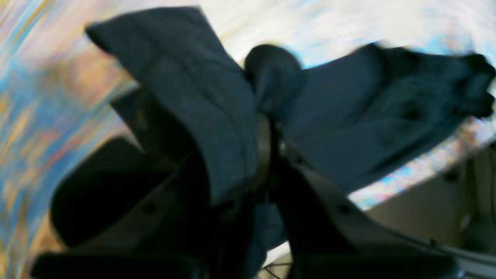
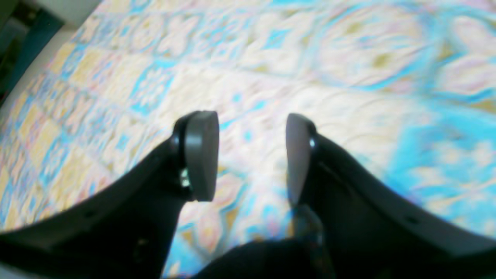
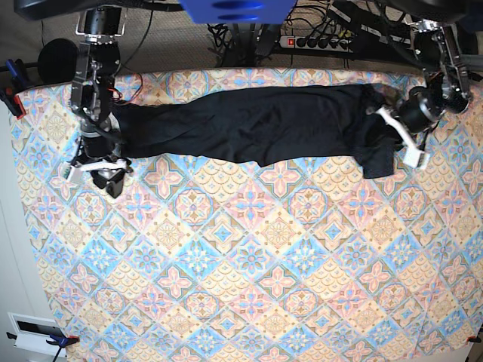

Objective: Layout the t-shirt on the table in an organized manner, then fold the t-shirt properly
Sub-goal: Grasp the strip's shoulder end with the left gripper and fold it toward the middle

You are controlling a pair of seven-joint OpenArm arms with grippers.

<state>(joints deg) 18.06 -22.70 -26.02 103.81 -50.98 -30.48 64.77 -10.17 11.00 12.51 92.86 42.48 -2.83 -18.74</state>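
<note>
One left hand [image 1: 267, 128] pinching t-shirt [image 3: 249, 124], right hand [image 2: 252, 155] beside it

You see the black t-shirt [image 3: 249, 124] stretched lengthwise along the far edge of the pastel-tiled bench [image 3: 249, 286], rumpled at one end.

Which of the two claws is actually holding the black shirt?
The left gripper, on the right in the base view: it is clamped on a bunch of the t-shirt. The right gripper stands open over bare table.
</note>
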